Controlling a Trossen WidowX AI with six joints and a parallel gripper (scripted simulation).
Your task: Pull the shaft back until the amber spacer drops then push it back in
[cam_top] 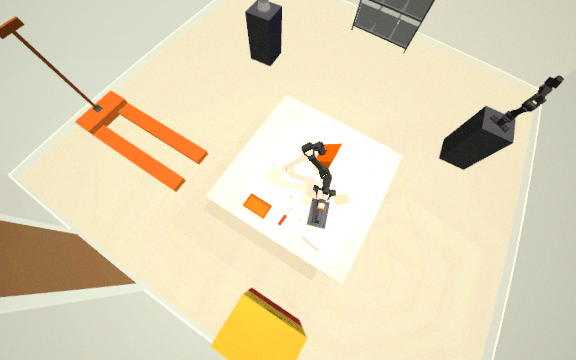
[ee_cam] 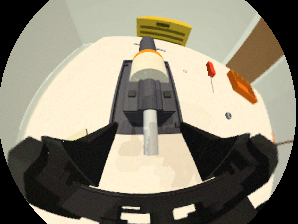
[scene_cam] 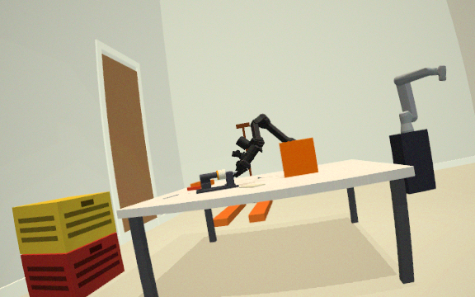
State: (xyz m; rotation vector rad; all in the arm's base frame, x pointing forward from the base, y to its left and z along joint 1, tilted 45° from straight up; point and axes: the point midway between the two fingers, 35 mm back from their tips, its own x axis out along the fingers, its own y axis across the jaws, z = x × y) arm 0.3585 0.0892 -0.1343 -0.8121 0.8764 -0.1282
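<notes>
The grey shaft (ee_cam: 150, 137) sticks out of the near dark bracket (ee_cam: 131, 103) (scene_cam: 230, 179), its free end toward me. The thin amber spacer (ee_cam: 148, 51) (scene_cam: 218, 174) sits on the shaft line against the big dark housing block (ee_cam: 147, 43) (scene_cam: 205, 181) (cam_top: 319, 215). Cream spacers (ee_cam: 148, 67) (scene_cam: 222, 175) fill the space between the amber one and the near bracket; how many cannot be told. My gripper (ee_cam: 149, 124) (scene_cam: 237, 175) (cam_top: 323, 197) is wide open and empty, one finger on each side of the shaft's free end, not touching it. The shaft inside the spacers is hidden.
A red-handled screwdriver (ee_cam: 211, 69) (cam_top: 282, 220) and an orange tray (ee_cam: 242, 89) (cam_top: 257, 206) lie on the table to the right of the fixture in the wrist view. A small grey round part (ee_cam: 228, 115) lies nearer. An orange box (scene_cam: 298, 157) (cam_top: 333, 153) stands by the arm's base.
</notes>
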